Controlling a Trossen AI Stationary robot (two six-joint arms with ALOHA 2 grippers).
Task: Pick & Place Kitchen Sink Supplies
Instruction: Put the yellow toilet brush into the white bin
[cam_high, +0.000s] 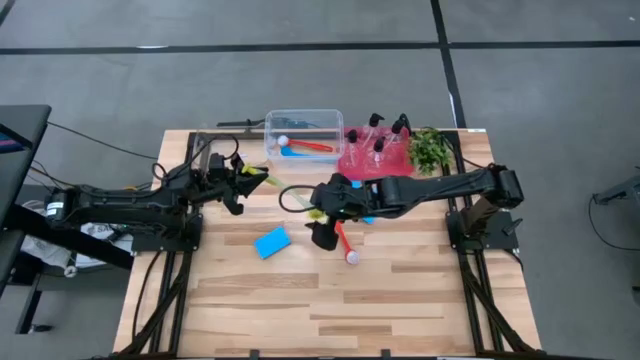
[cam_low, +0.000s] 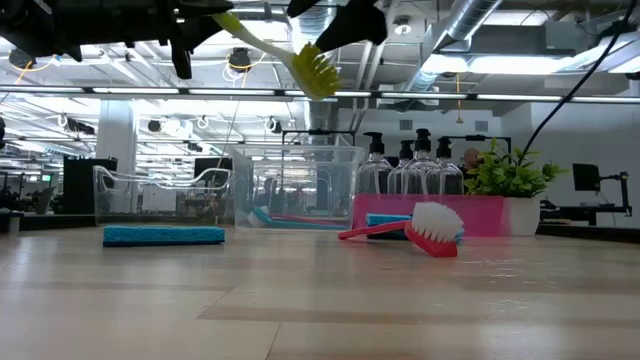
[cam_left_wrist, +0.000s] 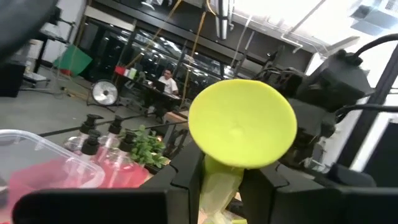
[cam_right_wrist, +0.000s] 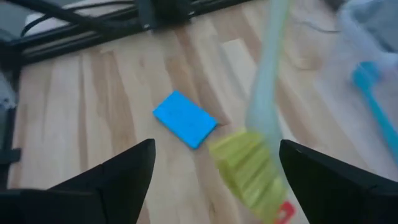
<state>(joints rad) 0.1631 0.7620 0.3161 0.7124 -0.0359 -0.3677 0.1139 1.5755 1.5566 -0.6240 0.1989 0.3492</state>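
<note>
The work surface is a light wooden table (cam_high: 400, 290) built from butcher-block planks, carried on a black frame.

Items resting directly on the table:
- A clear plastic tub (cam_high: 304, 122) near the far edge, centre.
- A red tray (cam_high: 362, 163) just beside the tub, on its right.
- A small leafy green plant (cam_high: 430, 148) at the far right, beside the tray.
- A bright blue sponge (cam_high: 272, 242) lying flat, left of centre.
- A red brush (cam_low: 415, 230) lying near the centre, white bristle head toward the near edge.

A second clear container (cam_low: 160, 195) appears to stand at the far left in the low view.
</note>
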